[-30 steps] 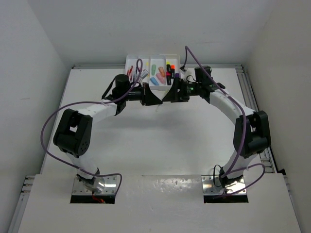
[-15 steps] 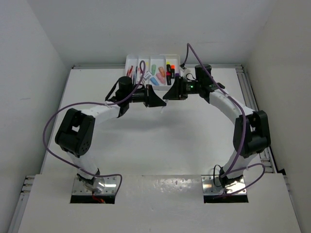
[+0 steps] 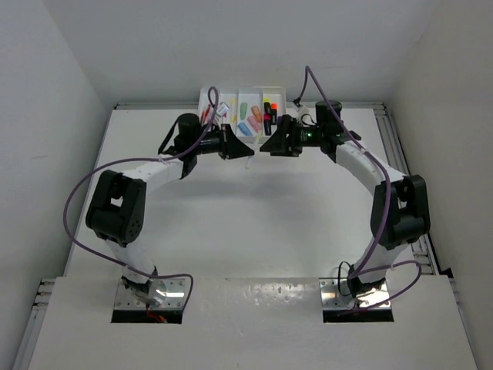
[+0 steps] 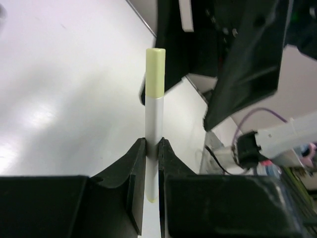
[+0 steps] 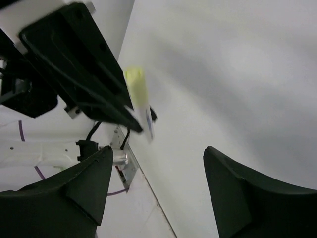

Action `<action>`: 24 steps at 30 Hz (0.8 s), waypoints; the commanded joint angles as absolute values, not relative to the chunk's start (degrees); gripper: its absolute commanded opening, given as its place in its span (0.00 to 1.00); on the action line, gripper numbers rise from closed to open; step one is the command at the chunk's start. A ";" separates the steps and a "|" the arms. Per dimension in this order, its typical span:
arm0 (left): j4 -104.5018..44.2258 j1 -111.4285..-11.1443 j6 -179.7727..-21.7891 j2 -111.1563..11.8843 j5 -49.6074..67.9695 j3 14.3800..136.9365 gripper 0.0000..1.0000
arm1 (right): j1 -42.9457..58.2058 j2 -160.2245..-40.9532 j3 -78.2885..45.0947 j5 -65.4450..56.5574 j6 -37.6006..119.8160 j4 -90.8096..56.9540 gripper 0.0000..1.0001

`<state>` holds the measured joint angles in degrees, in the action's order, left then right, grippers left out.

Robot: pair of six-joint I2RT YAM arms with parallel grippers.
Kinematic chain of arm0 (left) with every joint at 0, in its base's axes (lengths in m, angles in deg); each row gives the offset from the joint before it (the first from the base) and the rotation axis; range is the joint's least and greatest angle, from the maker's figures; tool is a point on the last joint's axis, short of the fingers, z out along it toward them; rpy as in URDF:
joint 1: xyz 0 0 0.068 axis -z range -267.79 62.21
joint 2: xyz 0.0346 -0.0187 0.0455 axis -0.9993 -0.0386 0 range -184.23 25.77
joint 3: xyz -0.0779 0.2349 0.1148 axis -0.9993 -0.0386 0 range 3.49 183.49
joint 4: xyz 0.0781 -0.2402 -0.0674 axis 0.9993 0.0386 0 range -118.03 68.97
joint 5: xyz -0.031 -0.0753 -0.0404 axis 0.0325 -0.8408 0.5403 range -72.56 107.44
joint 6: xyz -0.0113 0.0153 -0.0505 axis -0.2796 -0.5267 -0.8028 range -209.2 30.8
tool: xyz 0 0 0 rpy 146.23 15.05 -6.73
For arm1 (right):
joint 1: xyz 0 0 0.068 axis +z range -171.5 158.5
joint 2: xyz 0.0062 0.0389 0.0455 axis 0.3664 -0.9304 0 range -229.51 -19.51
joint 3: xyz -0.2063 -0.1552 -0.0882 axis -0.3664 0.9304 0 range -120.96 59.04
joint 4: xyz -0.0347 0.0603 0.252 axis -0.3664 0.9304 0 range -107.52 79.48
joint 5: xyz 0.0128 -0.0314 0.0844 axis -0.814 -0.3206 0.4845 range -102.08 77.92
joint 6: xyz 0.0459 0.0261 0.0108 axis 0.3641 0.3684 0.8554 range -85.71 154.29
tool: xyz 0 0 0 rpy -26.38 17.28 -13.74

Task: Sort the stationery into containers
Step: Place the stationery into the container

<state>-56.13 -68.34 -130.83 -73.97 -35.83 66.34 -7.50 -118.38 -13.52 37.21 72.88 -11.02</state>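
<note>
Your left tool (image 4: 152, 147) pinches the yellow-capped pen (image 4: 154, 106), your right tool (image 5: 157, 154) gapes empty: align the pen lengthwise over the tray (image 3: 254, 90).

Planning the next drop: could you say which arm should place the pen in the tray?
Left: the left gripper grips the yellow-capped pen near the tray; the right gripper is empty.

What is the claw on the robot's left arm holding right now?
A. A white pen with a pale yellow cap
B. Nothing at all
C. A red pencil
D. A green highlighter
A: in the left wrist view, the left gripper is pinched shut on a white pen with a pale yellow cap that sticks out beyond its fingers.
</note>
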 commanded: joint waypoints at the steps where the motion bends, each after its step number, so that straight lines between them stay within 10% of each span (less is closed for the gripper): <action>1: -49.43 -70.91 -123.53 -76.08 -30.66 75.87 0.00 | -9.36 -116.72 -14.00 36.08 72.09 -11.46 0.73; 15: -29.00 -74.52 -110.11 -106.04 14.67 116.51 0.00 | -16.93 -110.48 -6.09 35.29 67.79 -9.79 0.74; 24: -31.28 -73.02 -108.10 -116.78 16.65 124.25 0.00 | -17.89 -109.95 -6.44 33.62 65.58 -7.42 0.75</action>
<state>-29.33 -74.03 -109.82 -116.55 13.93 120.50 -17.38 -112.61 -6.22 34.39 67.37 -7.35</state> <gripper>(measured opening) 0.168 0.746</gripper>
